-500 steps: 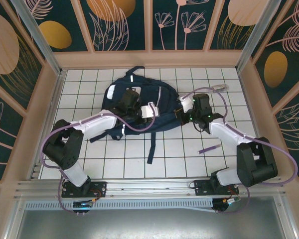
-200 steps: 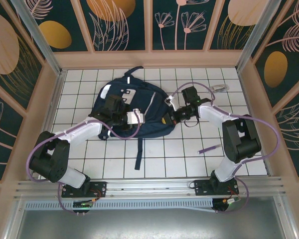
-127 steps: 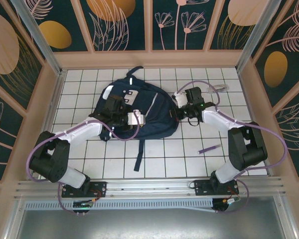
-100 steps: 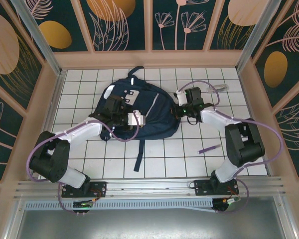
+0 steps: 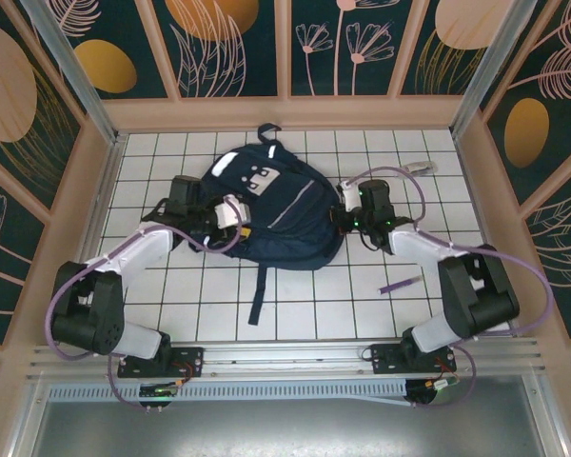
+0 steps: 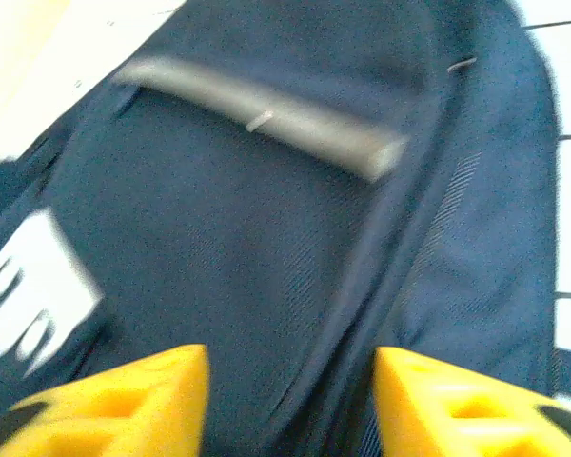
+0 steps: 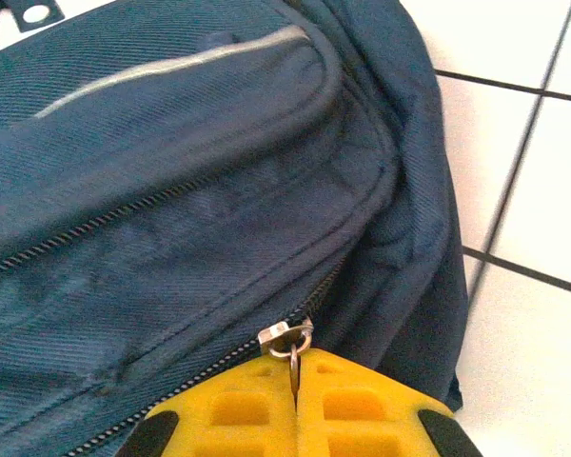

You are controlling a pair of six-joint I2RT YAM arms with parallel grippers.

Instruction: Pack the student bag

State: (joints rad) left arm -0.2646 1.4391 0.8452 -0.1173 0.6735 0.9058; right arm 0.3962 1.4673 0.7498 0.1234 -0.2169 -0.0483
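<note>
From the top camera we see the student bag (image 5: 285, 205) lying flat on the white tiled table (image 5: 400, 324), around the middle and a little toward the far side. Its carry handle (image 5: 267, 131) points to the far wall, and one dark strap (image 5: 257, 295) trails toward the arm bases. The left arm (image 5: 143, 246) reaches to the left side of the bag and the left jaws are at its edge. From this view we cannot tell how wide they stand. The right arm (image 5: 428, 249) reaches to the right side of the bag, and the right jaws touch the fabric there. A purple pen (image 5: 400, 284) lies on the table near the right arm, well apart from the bag. A small grey object (image 5: 419, 168) lies near the far right corner.

The left wrist camera is blurred. Here the left jaws stand apart with a clear gap, and we see nothing clamped between them. The navy fabric of the bag lies under and beyond them, with a grey stripe (image 6: 266, 119) across it and a white patch (image 6: 33, 286) at the left.

In the right wrist camera the right jaws are pressed fully together on the metal zipper pull (image 7: 292, 345) of the bag. White tiles with dark lines show at the right.
</note>
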